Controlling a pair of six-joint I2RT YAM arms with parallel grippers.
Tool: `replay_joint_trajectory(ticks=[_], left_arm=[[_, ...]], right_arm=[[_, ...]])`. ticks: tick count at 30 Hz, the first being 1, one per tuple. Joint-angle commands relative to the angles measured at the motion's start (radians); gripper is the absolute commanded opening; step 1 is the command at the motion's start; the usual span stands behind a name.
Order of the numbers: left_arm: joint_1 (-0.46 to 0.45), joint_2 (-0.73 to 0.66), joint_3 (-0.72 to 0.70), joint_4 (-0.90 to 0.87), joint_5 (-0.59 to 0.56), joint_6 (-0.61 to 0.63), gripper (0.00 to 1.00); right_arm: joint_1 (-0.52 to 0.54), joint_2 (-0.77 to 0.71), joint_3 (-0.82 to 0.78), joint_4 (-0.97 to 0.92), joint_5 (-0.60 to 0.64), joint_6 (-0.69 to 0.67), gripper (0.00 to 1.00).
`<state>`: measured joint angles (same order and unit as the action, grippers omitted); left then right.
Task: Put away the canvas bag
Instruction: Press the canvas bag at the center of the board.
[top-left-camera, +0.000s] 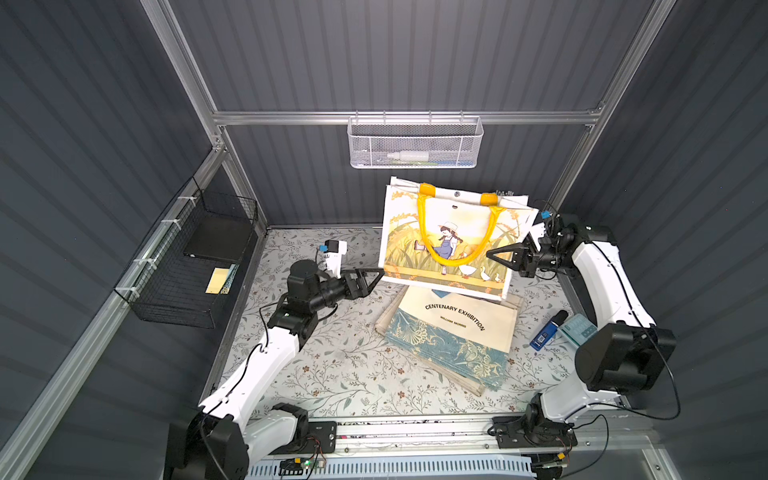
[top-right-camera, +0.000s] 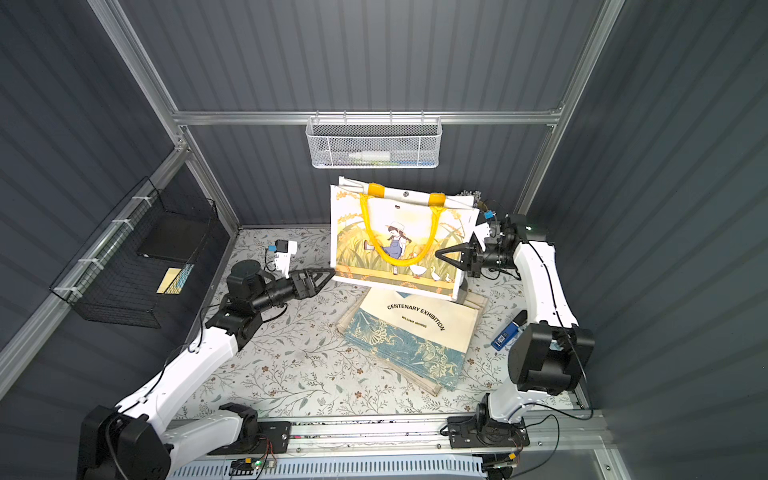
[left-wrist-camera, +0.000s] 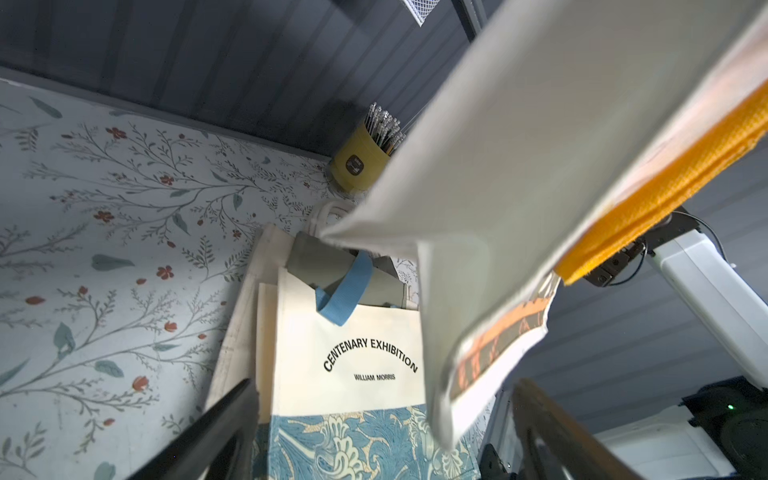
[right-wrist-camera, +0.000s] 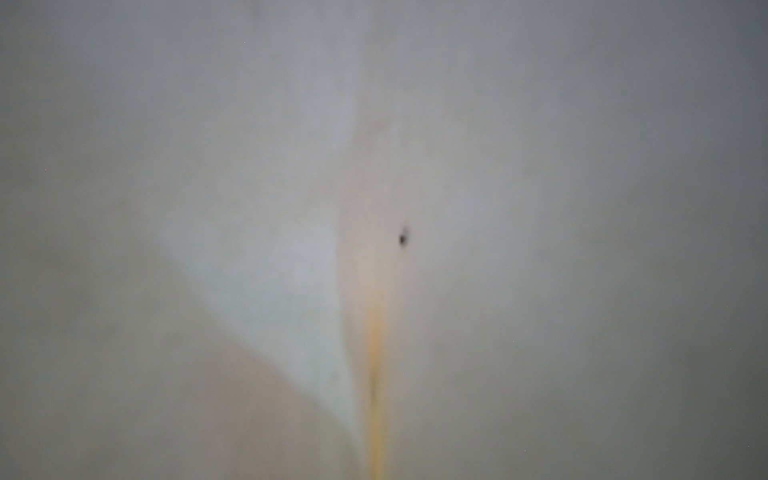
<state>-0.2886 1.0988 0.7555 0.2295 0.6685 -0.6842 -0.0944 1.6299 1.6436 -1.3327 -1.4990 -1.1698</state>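
Canvas bags first: one illustrated canvas bag (top-left-camera: 451, 245), and one pile of flat bags (top-left-camera: 457, 336) topped by a single "Centenary Exhibition" bag. At least three layers show in the left wrist view, but the exact number is unclear. Baskets number two: one white mesh basket (top-left-camera: 415, 143) holding one white bottle (top-left-camera: 409, 156), and one black wire basket (top-left-camera: 187, 274). One yellow cup (left-wrist-camera: 353, 164) of pens, one blue tube (top-left-camera: 544, 334), one teal packet (top-left-camera: 579, 328) — and two robot arms, left arm (top-left-camera: 257, 361) and right arm (top-left-camera: 611, 286).

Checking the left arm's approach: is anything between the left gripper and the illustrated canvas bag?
Nothing visible. The open left gripper is right at the lower corner of the canvas bag, which the right gripper holds by its opposite edge over the folded bags.
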Motion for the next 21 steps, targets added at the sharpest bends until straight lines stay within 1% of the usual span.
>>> replay_joint_trajectory(ticks=[1, 2, 5, 9, 13, 17, 20, 21], left_arm=[[-0.001, -0.001, 0.003, 0.029, 0.101, -0.042, 0.95], [-0.001, 0.018, 0.006, 0.039, 0.129, -0.045, 0.95], [-0.001, 0.081, 0.003, 0.169, 0.182, -0.11, 0.95], [0.0, 0.131, 0.011, 0.26, 0.154, -0.13, 0.95], [0.0, 0.189, 0.046, 0.35, 0.191, -0.159, 0.95], [-0.001, 0.225, 0.069, 0.457, 0.235, -0.166, 0.87], [-0.001, 0.263, 0.116, 0.469, 0.293, -0.164, 0.81], [-0.001, 0.28, 0.134, 0.476, 0.31, -0.17, 0.76]], right_arm=[[-0.01, -0.021, 0.036, -0.016, -0.162, 0.033, 0.0], [-0.01, -0.02, 0.037, -0.016, -0.162, 0.035, 0.0], [-0.011, -0.019, 0.04, -0.016, -0.162, 0.046, 0.0], [-0.012, -0.028, 0.045, -0.016, -0.162, 0.058, 0.0], [-0.011, -0.033, 0.036, -0.016, -0.162, 0.065, 0.0], [-0.011, -0.033, 0.024, -0.014, -0.162, 0.075, 0.0], [-0.011, -0.031, 0.029, -0.016, -0.162, 0.081, 0.0], [-0.01, -0.031, 0.03, -0.015, -0.162, 0.083, 0.0]])
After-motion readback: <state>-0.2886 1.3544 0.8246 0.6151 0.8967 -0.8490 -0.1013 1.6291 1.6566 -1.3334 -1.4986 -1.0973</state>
